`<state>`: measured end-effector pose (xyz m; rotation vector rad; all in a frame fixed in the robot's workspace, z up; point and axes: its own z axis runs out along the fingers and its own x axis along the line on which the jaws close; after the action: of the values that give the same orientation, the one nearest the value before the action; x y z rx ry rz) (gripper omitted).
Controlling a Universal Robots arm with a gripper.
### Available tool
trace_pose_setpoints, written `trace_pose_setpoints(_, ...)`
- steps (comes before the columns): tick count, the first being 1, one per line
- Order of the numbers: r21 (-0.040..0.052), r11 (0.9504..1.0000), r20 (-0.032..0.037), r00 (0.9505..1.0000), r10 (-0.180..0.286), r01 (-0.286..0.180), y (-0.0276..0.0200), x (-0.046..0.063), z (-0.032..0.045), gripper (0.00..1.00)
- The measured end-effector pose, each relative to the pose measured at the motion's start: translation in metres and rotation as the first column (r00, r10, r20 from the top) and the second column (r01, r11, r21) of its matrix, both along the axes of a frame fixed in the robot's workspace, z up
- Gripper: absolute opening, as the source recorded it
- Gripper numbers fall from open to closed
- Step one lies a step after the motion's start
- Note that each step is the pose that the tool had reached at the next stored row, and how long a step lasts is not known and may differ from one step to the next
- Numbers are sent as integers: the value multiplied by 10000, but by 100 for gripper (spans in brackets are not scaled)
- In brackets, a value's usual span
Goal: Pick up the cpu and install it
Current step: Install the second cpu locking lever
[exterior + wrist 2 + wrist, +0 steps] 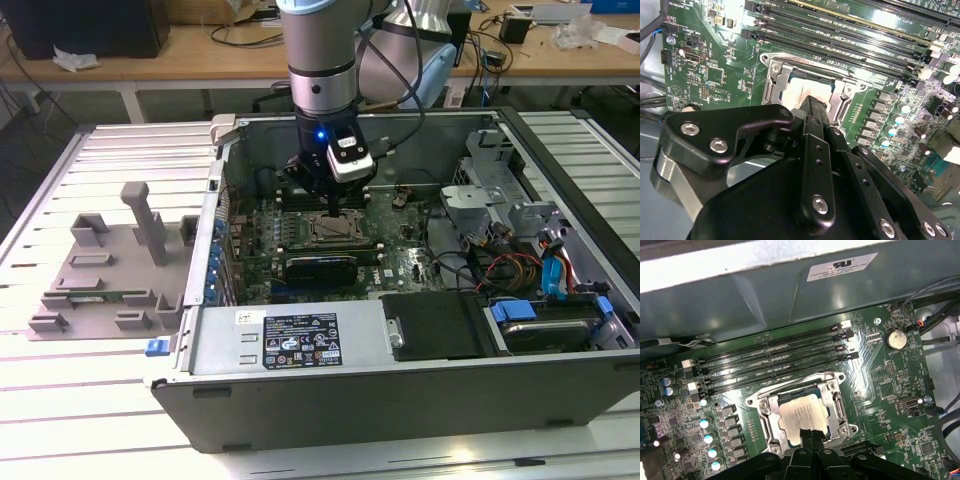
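The cpu (801, 416), a flat silver square, lies level inside the open metal socket frame (765, 405) on the green motherboard (880, 390). My gripper (809, 434) reaches straight down into the computer case, its fingertips together at the cpu's near edge, on it or just above it. In the second wrist view the black fingers (813, 115) cover part of the cpu (800, 89), and the socket frame (772, 75) shows around it. In the exterior view the gripper (332, 208) hangs over the cpu (336, 230) in the middle of the board.
Memory slots (775, 365) run just beyond the socket, by the case wall (790, 295). A long black expansion card (320, 268) lies in front of the socket. Drive cage (490, 170) and cables (500, 270) stand on the exterior view's right, a grey fixture plate (110, 270) outside on its left.
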<state>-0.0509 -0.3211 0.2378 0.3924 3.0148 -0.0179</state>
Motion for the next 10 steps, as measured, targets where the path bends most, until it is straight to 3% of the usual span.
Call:
trace_pose_setpoints(5, 1, 10000, 1, 10000, 0, 0, -39, 0, -1, 11)
trace_pose_setpoints(10, 2, 10000, 1, 10000, 1, -1, -136, 1, -1, 11)
